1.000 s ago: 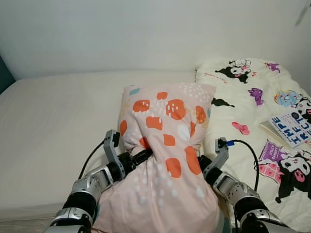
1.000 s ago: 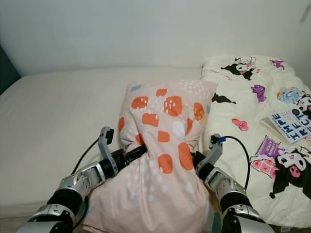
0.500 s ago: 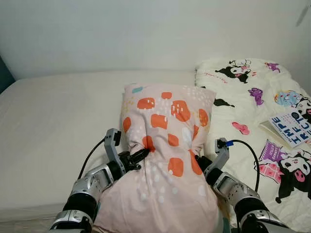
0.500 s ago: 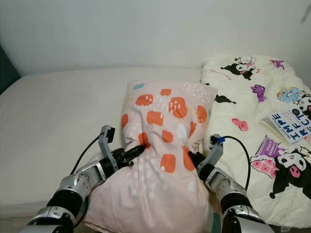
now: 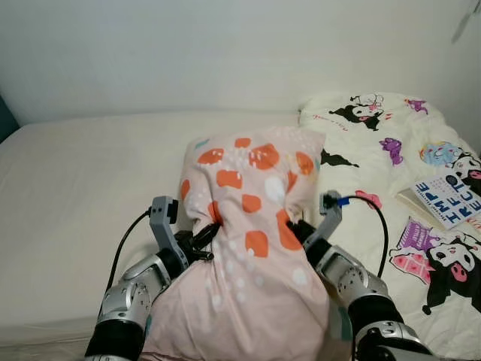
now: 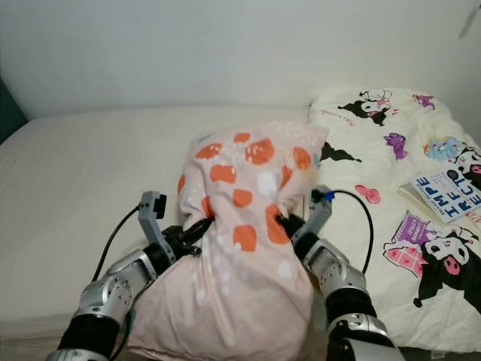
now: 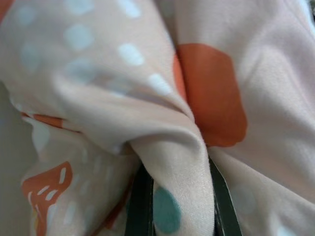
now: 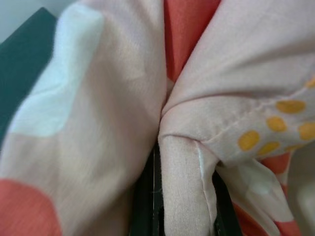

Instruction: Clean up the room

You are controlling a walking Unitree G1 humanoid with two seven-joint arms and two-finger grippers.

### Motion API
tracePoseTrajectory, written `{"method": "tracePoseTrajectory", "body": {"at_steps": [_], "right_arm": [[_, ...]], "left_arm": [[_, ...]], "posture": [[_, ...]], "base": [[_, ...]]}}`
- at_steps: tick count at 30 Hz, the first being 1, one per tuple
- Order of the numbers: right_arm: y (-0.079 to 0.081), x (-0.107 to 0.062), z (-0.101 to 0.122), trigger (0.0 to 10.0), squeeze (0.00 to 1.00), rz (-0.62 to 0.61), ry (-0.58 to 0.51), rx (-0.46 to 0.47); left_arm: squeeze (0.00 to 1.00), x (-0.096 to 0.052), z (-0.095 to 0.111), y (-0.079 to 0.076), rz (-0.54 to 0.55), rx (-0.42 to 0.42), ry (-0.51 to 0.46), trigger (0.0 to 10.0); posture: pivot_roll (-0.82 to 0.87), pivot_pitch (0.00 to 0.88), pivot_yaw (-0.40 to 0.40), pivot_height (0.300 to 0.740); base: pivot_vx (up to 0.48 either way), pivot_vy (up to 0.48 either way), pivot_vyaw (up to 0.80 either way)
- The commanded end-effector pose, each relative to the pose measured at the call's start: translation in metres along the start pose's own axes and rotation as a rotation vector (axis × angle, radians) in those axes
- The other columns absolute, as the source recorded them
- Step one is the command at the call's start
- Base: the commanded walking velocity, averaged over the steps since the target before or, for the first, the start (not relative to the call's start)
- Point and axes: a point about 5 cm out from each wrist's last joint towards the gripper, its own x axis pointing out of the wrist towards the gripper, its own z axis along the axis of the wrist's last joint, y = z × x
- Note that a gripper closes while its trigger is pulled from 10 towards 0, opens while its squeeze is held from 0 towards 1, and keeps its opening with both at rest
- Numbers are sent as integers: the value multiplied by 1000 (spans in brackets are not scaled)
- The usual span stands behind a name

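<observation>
the bed [image 5: 75, 188] spreads wide under a plain cream sheet, and a cartoon-printed quilt [image 5: 391, 150] covers its right part. a book [image 5: 445, 198] lies on that quilt, well apart from the work. the pink pillow [image 5: 248, 248] with orange blotches is held up over the near edge of the bed, its top corner leaning toward the quilt and its lower bulk hanging between the arms. the left gripper [image 5: 201, 239] pinches a bunched fold on the pillow's left side, its fingers [image 7: 140, 206] closed tight on cloth. the right gripper [image 5: 299, 229] does the same on the right side, a seam squeezed between its fingers [image 8: 147, 206]. the step in hand looks like carrying the pillow to its place on the bed. next it likely calls for reaching both arms forward together, lowering the pillow flat on the sheet, then letting go.
</observation>
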Motion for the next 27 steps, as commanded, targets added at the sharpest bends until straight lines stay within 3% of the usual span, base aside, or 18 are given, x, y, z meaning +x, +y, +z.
{"method": "tracePoseTrajectory", "body": {"at_steps": [1, 3, 5, 8, 9, 10, 11, 12, 13, 18, 21, 27], "right_arm": [[26, 18, -18, 0, 0, 114, 64, 4], [36, 19, -14, 0, 0, 141, 39, -43], [36, 19, -14, 0, 0, 141, 39, -43], [45, 18, -11, 0, 0, 158, 14, -91], [49, 17, -9, 0, 0, 145, -9, -129], [51, 16, -7, 0, 0, 126, -36, -157], [52, 12, -5, 8824, 0, 87, -65, -195], [52, 12, -5, 8824, 0, 87, -65, -195], [51, 10, -5, 10000, 0, 74, -72, -204], [50, 3, -7, 10000, 0, 30, -93, -231], [46, -4, -17, 10000, 0, 2, -39, -263], [44, -19, -33, 10000, 0, -51, -13, -336]], "left_arm": [[0, 13, -10, -24, -110, -25, 23, 0], [0, 11, -3, -29, -114, -6, -6, 0], [0, 11, -3, -29, -114, -6, -6, 0], [0, 9, 3, -38, -100, 55, -28, 0], [0, 8, 7, -41, -71, 90, -51, 5647], [0, 7, 11, -44, -44, 129, -71, 10000], [0, 5, 15, -45, 5, 158, -99, 10000], [0, 5, 15, -45, 5, 158, -99, 10000], [0, 4, 17, -44, 26, 151, -112, 10000], [0, 1, 21, -42, 82, 132, -158, 10000], [0, -2, 18, -41, 115, 151, -153, 10000], [0, -14, 2, -34, 214, 216, -83, 10000]], "posture": [[11, 220, -17, 567], [14, 193, -23, 567], [14, 193, -23, 567], [13, 165, -26, 567], [10, 147, -24, 567], [8, 134, -25, 567], [8, 124, -25, 567], [8, 124, -25, 567], [8, 118, -26, 567], [8, 111, -25, 567], [15, 95, -24, 567], [15, 85, -15, 567]], "base": [[0, 0, 0], [0, 0, 0], [0, 0, 0], [0, 0, 0], [0, 0, 0], [0, 0, 0], [0, 0, 0], [0, 0, 0], [0, 0, 0], [0, 0, 0], [0, 0, 0], [0, 0, 0]]}}
